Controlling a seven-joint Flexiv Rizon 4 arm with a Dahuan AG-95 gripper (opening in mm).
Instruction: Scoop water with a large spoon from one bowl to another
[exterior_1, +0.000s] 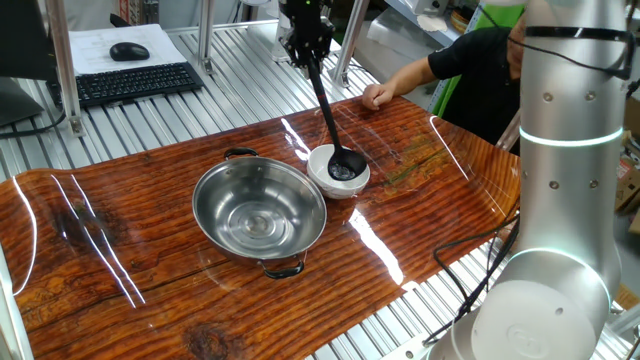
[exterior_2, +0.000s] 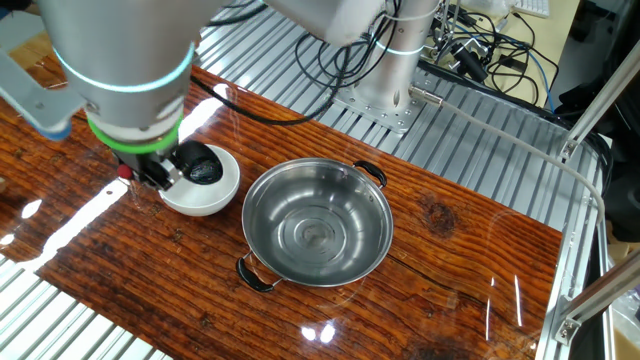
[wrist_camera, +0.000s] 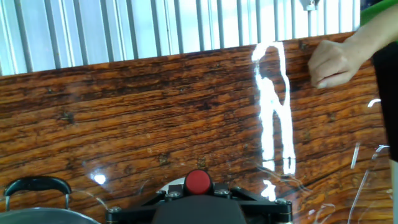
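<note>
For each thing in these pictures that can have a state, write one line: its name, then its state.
gripper: shut on the ladle's handle
ladle: tilted, cup down inside the white bowl
white bowl: upright, holding the ladle's cup
steel bowl: upright beside the white bowl, water not discernible
person's hand: resting on the table edge

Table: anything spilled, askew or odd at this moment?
No spill visible. The ladle sits in the white bowl, beside the upright steel bowl. One oddity: a person's hand rests on the table's far edge.

Person's fist (wrist_camera: 329, 62) on wood tabletop (wrist_camera: 155, 118)
</note>
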